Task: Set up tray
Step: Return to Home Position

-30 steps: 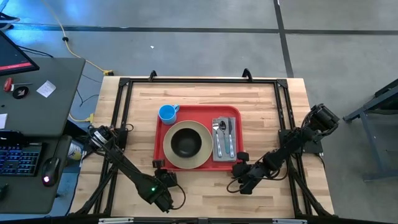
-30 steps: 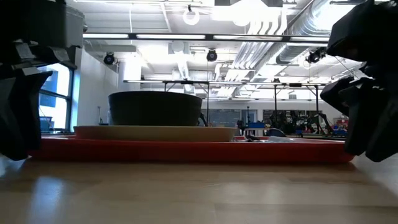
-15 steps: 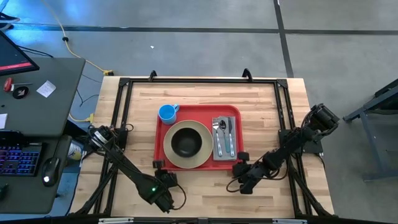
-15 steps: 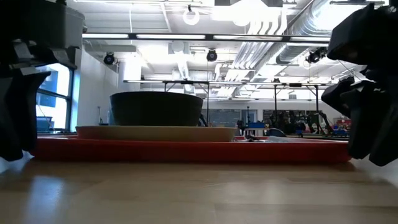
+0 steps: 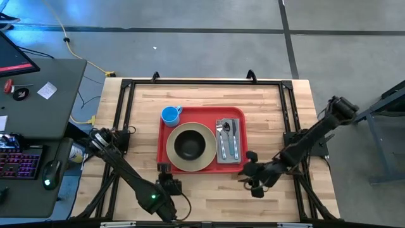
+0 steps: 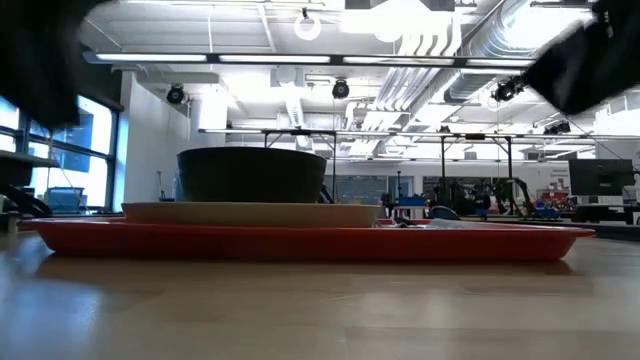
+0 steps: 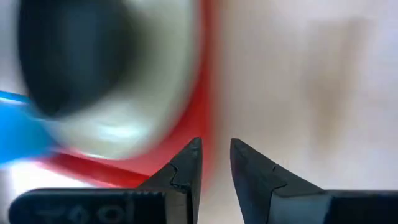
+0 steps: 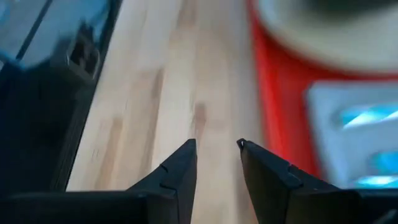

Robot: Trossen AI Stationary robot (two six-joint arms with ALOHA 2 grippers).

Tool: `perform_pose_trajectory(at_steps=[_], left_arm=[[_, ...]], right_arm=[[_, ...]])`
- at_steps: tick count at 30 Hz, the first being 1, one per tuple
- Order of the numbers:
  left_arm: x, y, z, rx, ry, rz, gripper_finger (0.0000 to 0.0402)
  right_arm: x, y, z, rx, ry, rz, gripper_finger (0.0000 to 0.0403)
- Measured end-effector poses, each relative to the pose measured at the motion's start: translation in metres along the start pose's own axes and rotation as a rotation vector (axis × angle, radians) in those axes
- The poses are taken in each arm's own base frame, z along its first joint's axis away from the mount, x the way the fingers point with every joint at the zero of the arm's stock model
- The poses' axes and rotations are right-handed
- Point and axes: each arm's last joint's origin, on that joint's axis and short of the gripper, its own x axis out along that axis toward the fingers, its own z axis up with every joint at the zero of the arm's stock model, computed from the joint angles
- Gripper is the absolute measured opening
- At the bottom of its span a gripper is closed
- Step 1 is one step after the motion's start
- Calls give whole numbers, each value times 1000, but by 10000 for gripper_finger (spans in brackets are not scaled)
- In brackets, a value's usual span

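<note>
The red tray (image 5: 202,114) lies flat on the wooden table, also seen edge-on in the low view (image 6: 300,243). On it rest a cream plate (image 5: 206,162) with a dark bowl (image 5: 188,145), a blue cup (image 5: 170,115) and a grey napkin (image 5: 228,152) with cutlery. My left gripper (image 5: 164,169) hovers by the tray's near left corner, open by a narrow gap (image 7: 215,148). My right gripper (image 5: 250,158) hovers off the near right corner, open too (image 8: 216,147). In the low view both show only as dark blur at the top corners.
A black metal frame (image 5: 202,83) borders the table along its far edge and both sides. Bare wood (image 5: 209,190) lies between the tray and the near edge. A desk with keyboard and mouse (image 5: 25,158) stands left of the table.
Both grippers have risen from table height at the tray's near corners, leaving the low view except for blur at the top. The right gripper has hardly shifted sideways. The tray stays flat on the table.
</note>
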Motion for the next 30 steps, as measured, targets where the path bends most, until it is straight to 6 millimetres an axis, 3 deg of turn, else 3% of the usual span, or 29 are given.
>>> perform_pose_trajectory(at_steps=[5,12,16,21,26,30], left_arm=[[-30,34,-7,34,-200,283,117],[-55,109,-16,-126,-376,290,117],[-45,145,-20,-165,-453,134,117],[-14,184,-26,-160,-641,-129,103],[10,223,-35,-217,-882,-199,59],[18,250,-43,-258,-1008,-247,21]], right_arm=[[-34,-12,24,-50,-208,-112,117],[-78,-53,53,-64,-347,-213,102],[-92,-74,61,-114,-375,-260,79],[-96,-91,68,-153,-382,-309,49],[-97,-103,74,-166,-415,-375,8],[-94,-108,74,-185,-534,-351,8]])
